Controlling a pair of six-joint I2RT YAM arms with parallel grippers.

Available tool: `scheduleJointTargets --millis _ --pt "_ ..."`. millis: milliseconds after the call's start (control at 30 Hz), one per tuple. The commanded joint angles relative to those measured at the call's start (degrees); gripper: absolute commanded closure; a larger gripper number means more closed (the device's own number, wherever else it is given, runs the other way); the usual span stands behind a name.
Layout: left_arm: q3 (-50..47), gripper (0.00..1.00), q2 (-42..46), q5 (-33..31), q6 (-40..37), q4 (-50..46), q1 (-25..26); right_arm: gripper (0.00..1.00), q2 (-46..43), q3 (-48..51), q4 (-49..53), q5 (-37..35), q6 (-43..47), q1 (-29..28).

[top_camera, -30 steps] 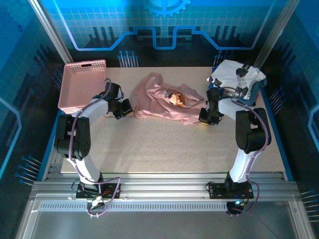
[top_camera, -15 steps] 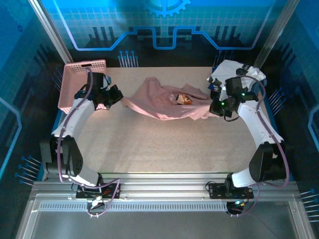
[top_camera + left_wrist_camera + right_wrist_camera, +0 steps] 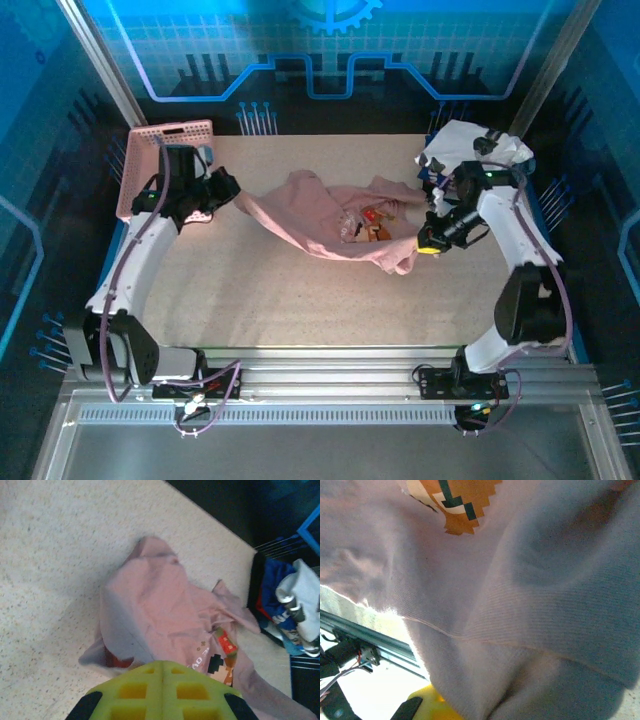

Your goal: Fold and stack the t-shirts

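We clench the pink t-shirt [image 3: 318, 215] in left gripper [image 3: 230, 189] and right gripper [image 3: 428, 244]; uneven tugging may slip a corner.

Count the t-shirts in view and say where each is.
3. Pink t-shirt stretched over the middle of the table; white t-shirt heaped at the far right corner; navy t-shirt under it. More may hide beneath.
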State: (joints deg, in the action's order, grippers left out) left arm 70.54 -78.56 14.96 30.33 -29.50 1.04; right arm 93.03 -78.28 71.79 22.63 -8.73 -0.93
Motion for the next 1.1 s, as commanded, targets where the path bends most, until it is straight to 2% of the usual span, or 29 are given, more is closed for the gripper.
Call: scheduleJointTargets --millis 0,33,67,133,167,200,300,367,467,567,700,867,1067 --pt "-2.63 1.00 -5.28 -2.21 0.24 0.46 1.94 0.88 8.60 -2.13 -2.46 1.63 2.75 0.75" --pt "-2.37 1.00 -6.78 -2.22 -0.03 0.49 2.39 0.87 11.11 -3.31 -4.12 2.19 2.18 0.73" --pt "-2.08 1.00 -8.62 -2.24 -0.19 0.72 2.96 0.73 14.45 -5.14 -6.42 2.47 1.09 0.83" --pt "-1.82 1.00 -11.40 -1.57 0.57 1.43 3.25 0.70 17.79 -7.11 -10.25 0.79 -2.14 1.02" --pt "-1.80 1.00 -12.20 -1.51 0.98 1.84 3.31 0.60 18.23 -7.53 -11.75 -0.39 -3.69 1.16" --pt "-1.81 1.00 -12.47 -1.51 1.15 2.20 3.36 0.54 17.85 -7.50 -12.74 -1.89 -4.81 1.27" --pt "-2.01 1.00 -12.47 -1.34 1.01 2.77 3.44 0.46 12.63 -5.14 -14.01 -5.24 -5.77 1.28" --pt "-1.95 1.00 -12.70 -1.07 0.49 2.44 3.40 0.46 8.24 -2.68 -13.07 -8.35 -5.68 1.32" --pt "-2.70 1.00 -13.02 -0.07 0.51 3.05 3.44 0.47 0.09 3.88 -13.27 -9.19 -7.45 1.92" --pt "-3.39 1.00 -13.40 0.33 0.77 3.74 3.38 0.48 -7.13 10.52 -14.82 -6.78 -9.77 2.92" --pt "-3.07 1.00 -14.55 0.79 0.47 3.66 3.40 0.49 -12.30 16.86 -16.60 -4.03 -11.37 2.95" --pt "-2.36 1.00 -15.77 1.19 -0.04 3.74 3.36 0.51 -11.43 24.46 -23.36 -3.82 -12.69 3.03" --pt "-2.47 1.00 -16.36 1.53 -0.42 3.77 3.19 0.51 -2.28 25.13 -32.52 -4.60 -14.41 2.95"
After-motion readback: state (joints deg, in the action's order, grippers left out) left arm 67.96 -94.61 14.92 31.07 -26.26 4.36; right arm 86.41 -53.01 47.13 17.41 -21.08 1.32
